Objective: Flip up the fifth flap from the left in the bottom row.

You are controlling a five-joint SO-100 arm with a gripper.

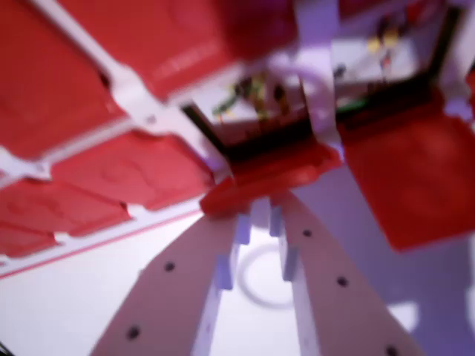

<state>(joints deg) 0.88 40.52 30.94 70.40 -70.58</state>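
Note:
A board of red flaps set in a white frame (135, 95) fills the top of the blurred wrist view. One red flap (271, 176) at the centre is tilted away from the board, and a colourful picture (252, 96) shows in the dark-edged window behind it. My gripper (260, 211) comes up from the bottom edge, its two white fingers (185, 289) ending at this flap's lower edge. The tips touch the flap and are partly hidden by it. The jaws look partly open, with a clear gap between them.
At the wrist view's right another red flap (408, 174) hangs open below its uncovered picture window (382, 44). Closed red flaps (126, 174) cover the left side. A pale table surface (67, 304) lies below the board, with a faint ring (260, 278) between my fingers.

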